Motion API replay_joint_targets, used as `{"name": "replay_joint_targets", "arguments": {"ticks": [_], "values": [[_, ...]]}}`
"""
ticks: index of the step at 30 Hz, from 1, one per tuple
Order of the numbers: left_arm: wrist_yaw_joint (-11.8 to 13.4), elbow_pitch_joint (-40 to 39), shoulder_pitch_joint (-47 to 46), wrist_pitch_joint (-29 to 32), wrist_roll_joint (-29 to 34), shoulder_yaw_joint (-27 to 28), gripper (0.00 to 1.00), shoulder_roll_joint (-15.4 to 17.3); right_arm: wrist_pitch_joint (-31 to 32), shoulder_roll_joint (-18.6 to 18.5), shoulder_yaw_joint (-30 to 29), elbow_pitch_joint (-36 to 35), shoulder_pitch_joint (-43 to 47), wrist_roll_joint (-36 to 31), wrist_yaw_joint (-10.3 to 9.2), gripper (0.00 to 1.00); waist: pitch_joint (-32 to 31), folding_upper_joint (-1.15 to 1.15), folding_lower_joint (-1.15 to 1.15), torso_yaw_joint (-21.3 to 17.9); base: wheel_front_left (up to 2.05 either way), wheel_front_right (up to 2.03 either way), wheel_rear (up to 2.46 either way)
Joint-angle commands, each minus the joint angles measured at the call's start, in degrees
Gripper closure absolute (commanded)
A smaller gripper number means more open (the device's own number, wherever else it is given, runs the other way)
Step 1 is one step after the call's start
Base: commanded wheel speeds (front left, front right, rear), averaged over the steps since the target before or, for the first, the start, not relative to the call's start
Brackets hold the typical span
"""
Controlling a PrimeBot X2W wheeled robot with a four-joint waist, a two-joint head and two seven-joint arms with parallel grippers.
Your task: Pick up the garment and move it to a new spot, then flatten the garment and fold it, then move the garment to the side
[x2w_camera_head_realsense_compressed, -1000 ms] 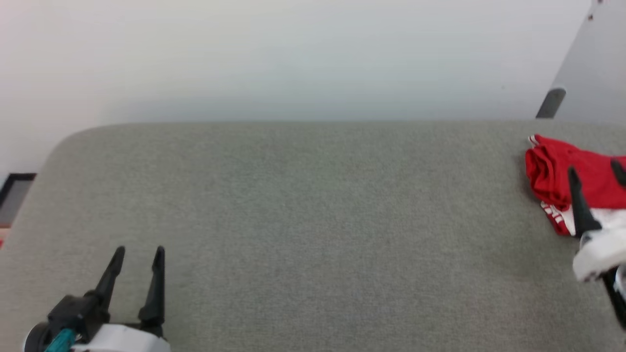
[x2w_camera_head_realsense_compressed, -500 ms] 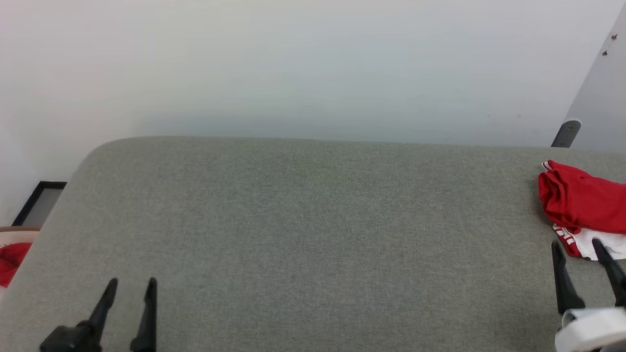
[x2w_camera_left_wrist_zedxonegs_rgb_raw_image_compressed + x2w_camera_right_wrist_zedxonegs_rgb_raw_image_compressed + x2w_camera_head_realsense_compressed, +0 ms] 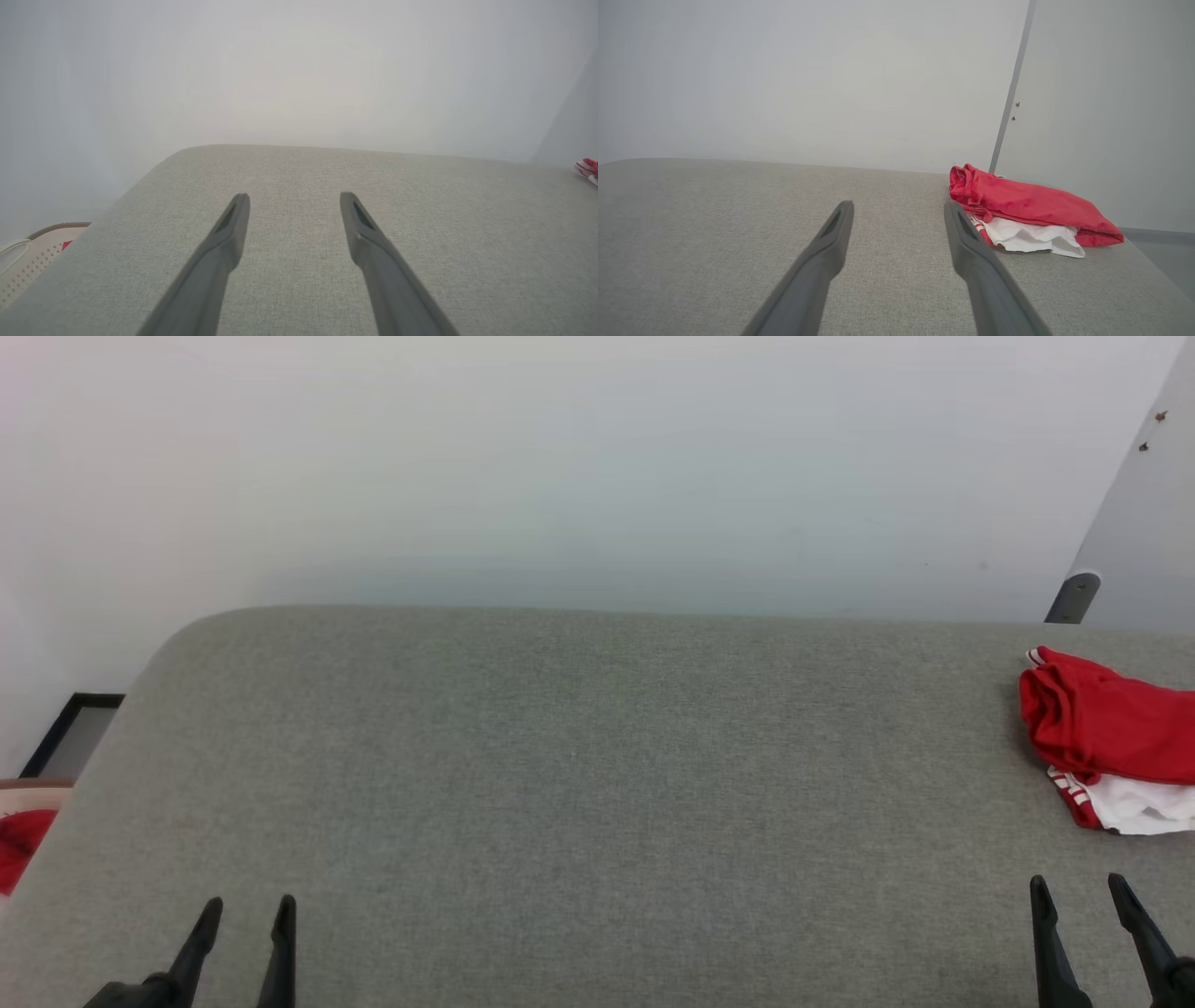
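The garment [image 3: 1102, 733], red shorts with a white panel, lies folded in a small bundle at the far right of the grey fabric surface [image 3: 597, 784]. In the right wrist view the garment [image 3: 1027, 205] rests just right of and beyond my fingers. My right gripper [image 3: 1078, 891] is open and empty at the lower right, short of the bundle and apart from it. My left gripper [image 3: 247, 910] is open and empty at the lower left. In the left wrist view its fingers [image 3: 233, 224] hover over bare fabric, and a sliver of the garment [image 3: 588, 169] peeks in at the right edge.
A pale wall rises behind the surface. A grey panel with a dark post [image 3: 1069, 597] stands at the back right. Off the left edge sit a dark-framed object [image 3: 70, 733] and a white perforated basket [image 3: 28, 259] with something red in it.
My right gripper has drawn back off the garment toward me, leaving it lying there. The head camera has shifted, so the whole scene sits lower in the picture.
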Motion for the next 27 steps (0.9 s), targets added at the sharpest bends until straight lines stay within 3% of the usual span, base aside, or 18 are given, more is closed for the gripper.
{"name": "replay_joint_targets", "arguments": {"ticks": [1, 18, 19, 23, 27], "values": [[0.0, -0.1, 0.2, 0.0, -0.3, -0.1, 0.0, 0.2, -0.2, 0.3, -0.3, -0.5, 0.6, -0.3, -0.06, 0.0, 0.0, 0.0, 0.0, -0.2, 0.0, 0.0, 0.0], [0.0, -0.4, 0.5, 0.0, 0.3, -1.2, 0.0, 1.3, -0.2, 1.9, -0.3, -3.1, 2.9, -1.6, -0.06, 0.0, 0.3, 0.0, 0.0, -0.4, 0.0, 0.0, 0.0], [0.0, 0.1, 0.1, 0.0, -0.2, -1.3, 1.0, 0.9, 0.0, 1.8, -0.3, -2.5, 2.1, -1.4, 0.0, 1.0, 0.3, 0.0, 0.0, -0.4, 0.0, 0.0, 0.0], [0.0, 2.2, 1.0, 0.0, -0.5, -2.0, 1.0, -0.9, 0.4, 2.4, -0.2, -0.1, 2.1, -1.3, 0.0, 1.0, 0.4, 0.0, 0.0, -0.4, 0.0, 0.0, 0.0], [0.0, 2.3, 0.1, 1.3, -4.6, -1.6, 1.0, -1.6, 1.8, 2.6, -0.5, 0.6, 0.9, 3.5, 0.0, 1.0, 0.5, 0.0, 0.0, -0.5, 0.0, 0.0, 0.0]]}}
